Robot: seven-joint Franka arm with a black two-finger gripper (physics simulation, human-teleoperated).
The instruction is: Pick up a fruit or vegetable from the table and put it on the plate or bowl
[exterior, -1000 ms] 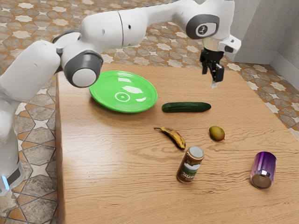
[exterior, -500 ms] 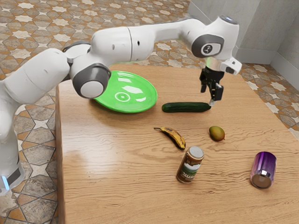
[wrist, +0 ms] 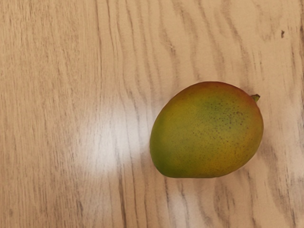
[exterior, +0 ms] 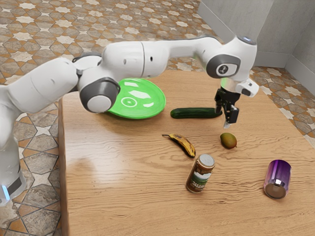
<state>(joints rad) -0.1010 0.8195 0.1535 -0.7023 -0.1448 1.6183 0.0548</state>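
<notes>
The green-yellow mango [exterior: 228, 140], blushed red near its stem, lies on its side on the table [exterior: 123, 187], well apart from the glossy green plate [exterior: 142, 101], seemingly flat, at its ten o'clock.

White arm [exterior: 142, 59] reaching from the exterior view's left toward its right — wrist bent downward, black end effector [exterior: 228, 119] vertical, fingers apart.
</notes>
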